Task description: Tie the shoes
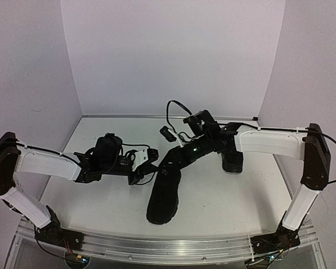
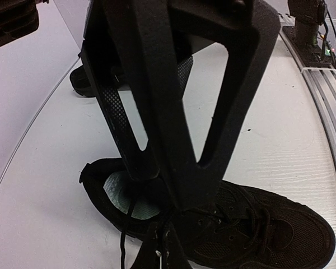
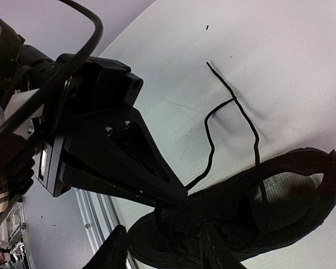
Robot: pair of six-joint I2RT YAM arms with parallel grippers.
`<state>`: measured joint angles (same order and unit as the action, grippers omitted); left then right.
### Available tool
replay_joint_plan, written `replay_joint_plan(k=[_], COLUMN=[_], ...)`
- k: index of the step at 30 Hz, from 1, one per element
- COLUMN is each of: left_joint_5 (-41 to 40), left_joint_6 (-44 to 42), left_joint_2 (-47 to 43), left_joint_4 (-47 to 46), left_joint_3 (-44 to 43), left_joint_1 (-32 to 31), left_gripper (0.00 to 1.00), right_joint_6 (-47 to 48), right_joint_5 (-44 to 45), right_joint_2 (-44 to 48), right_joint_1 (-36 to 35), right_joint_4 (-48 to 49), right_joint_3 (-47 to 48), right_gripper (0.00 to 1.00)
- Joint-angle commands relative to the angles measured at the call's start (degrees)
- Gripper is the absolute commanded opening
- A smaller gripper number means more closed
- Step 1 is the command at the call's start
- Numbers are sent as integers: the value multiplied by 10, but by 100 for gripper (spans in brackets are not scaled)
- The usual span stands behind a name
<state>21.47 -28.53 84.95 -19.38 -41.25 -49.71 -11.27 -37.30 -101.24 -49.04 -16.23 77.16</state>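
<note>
**Two grippers gathered over the laces of one black shoe**
The shoe (image 1: 163, 196) is laid lengthwise at the lower centre of the overhead view, with its pale insole (image 2: 123, 190) exposed. The second shoe (image 1: 233, 161) is seen right of centre, under the right arm (image 1: 266, 143). The left gripper (image 3: 176, 195) is closed to a point on the lacing, where a loose lace (image 3: 210, 140) is met; whether it is pinched cannot be told. The right gripper (image 3: 163, 249) is spread apart above the shoe's upper, with nothing held. The lace is trailed across the table (image 1: 224, 207).
</note>
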Motion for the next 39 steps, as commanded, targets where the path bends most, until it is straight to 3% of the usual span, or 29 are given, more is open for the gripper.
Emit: replay_joint_plan(k=[1,11,13,15,17,19,23,26,28,33,39], left_joint_5=[14,14,14,13,6,-11,-48,-69,-103,-121,-73], left_joint_6=[2,1,0,0,5,11,39,65,60,36,-22], left_joint_2=[9,14,17,18,16,7,-37,-64,-37,108,184], left_joint_4=[3,5,7,7,8,20,118,191,276,492,545], left_joint_3=[-29,-38,-40,-40,-39,-37,-44,-55,-93,-236,-309], left_joint_1=[0,0,1,0,0,1,47,91,109,149,172], left_gripper=[0,0,0,0,8,22,38,45,48,47,46], right_joint_6=[13,12,13,13,11,9,3,-1,-1,-5,-14], right_joint_5=[-12,-7,-7,-3,4,15,29,32,33,35,33], right_joint_2=[-18,-32,-36,-38,-38,-36,-27,-22,-22,-23,-20], right_joint_1=[-6,-8,-8,-9,-8,-8,-8,-8,-8,-8,-7], right_joint_4=[13,9,8,7,5,4,1,1,1,1,1], right_joint_3=[24,32,35,37,37,35,27,21,19,19,22], right_gripper=[38,31,24,9,0,0,0,0,0,0,0])
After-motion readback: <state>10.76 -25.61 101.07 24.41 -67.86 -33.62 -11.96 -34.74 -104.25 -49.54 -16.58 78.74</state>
